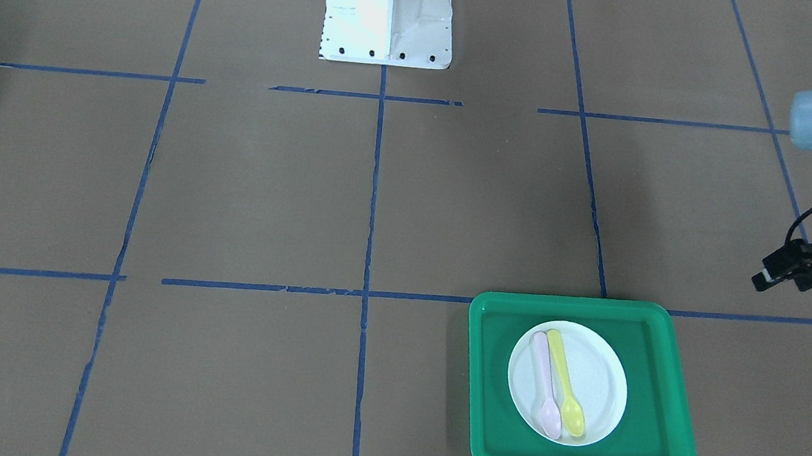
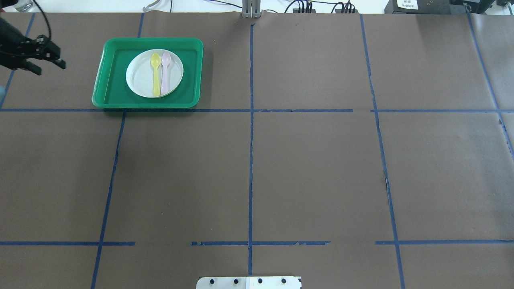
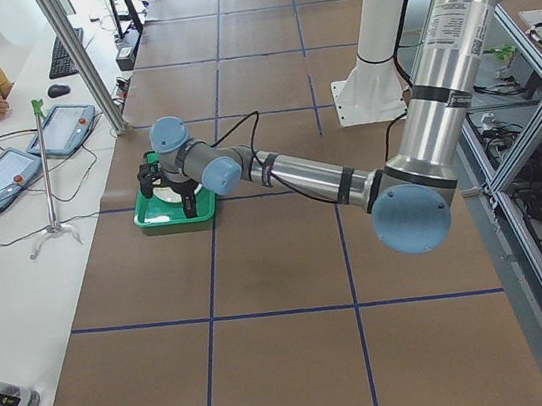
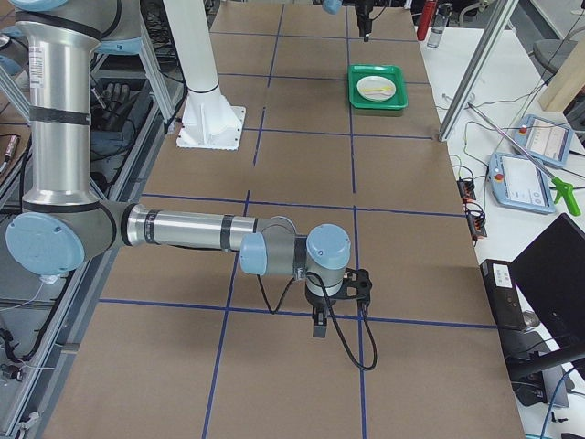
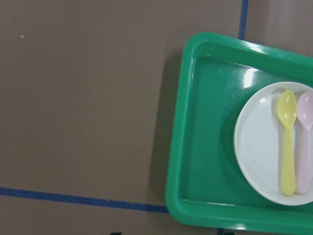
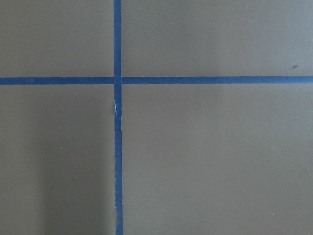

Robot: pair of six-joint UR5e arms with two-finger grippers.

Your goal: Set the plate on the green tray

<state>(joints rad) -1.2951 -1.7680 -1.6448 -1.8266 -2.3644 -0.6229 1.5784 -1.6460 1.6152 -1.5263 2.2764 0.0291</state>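
White plastic plate [image 2: 138, 75] sits flat inside the green tray [image 2: 110, 82], with a yellow spoon [image 2: 156, 74] and a pink spoon [image 2: 165, 74] lying side by side on it. From my end, the left gripper [image 2: 50, 68] hangs beside the tray, well apart from the plate, jaws spread and empty. The right gripper [image 4: 320, 325] is way down the table [image 2: 281, 160] and its jaws stand wide open. Plate's small, round, raised rim.
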